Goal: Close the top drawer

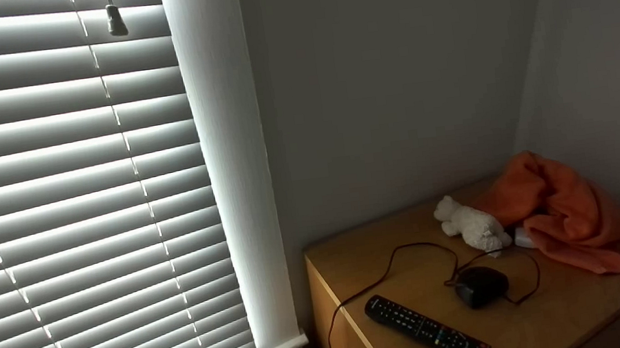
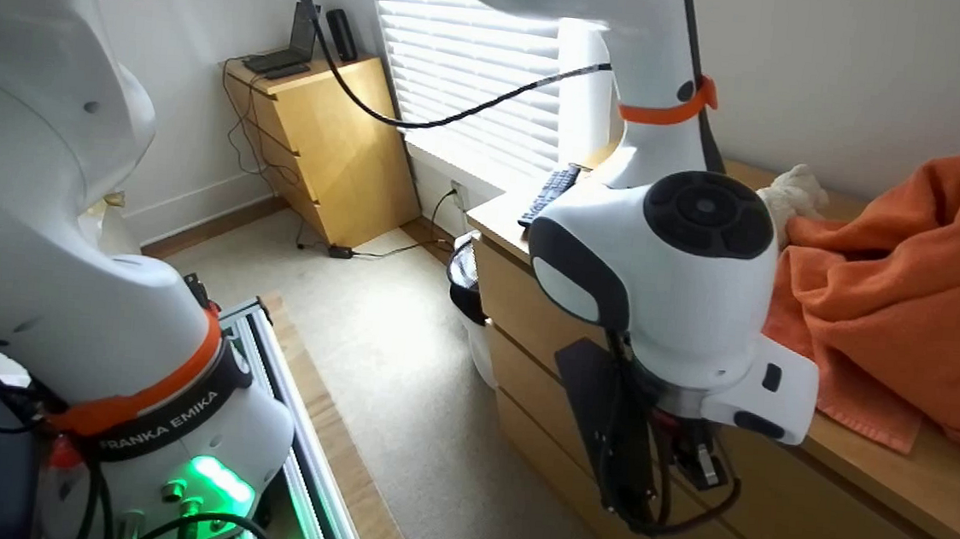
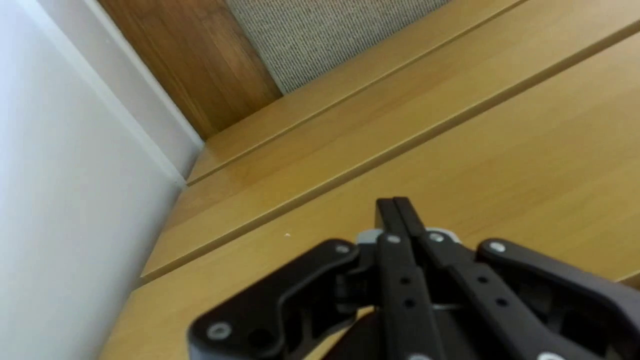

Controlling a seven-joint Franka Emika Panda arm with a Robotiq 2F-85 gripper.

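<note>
The light wood dresser (image 2: 933, 502) has stacked drawer fronts and also shows in an exterior view (image 1: 415, 279). Its top drawer front (image 2: 521, 290) looks nearly flush under the dresser top; I cannot tell whether a small gap is left. In the wrist view the nearest drawer front (image 3: 500, 185), seemingly the top one, lies behind the fingertips, with lower fronts beyond it. My gripper (image 3: 397, 200) is shut with its fingers together and nothing between them. In an exterior view the gripper (image 2: 708, 472) points down in front of the dresser. I cannot tell whether the fingertips touch the drawer.
On the dresser lie an orange cloth (image 2: 916, 278), a white plush toy (image 1: 473, 225), a remote (image 1: 427, 330) and a black cabled device (image 1: 480, 286). A waste bin (image 2: 475, 338) stands beside the dresser. A white wall (image 3: 65, 200) borders its end.
</note>
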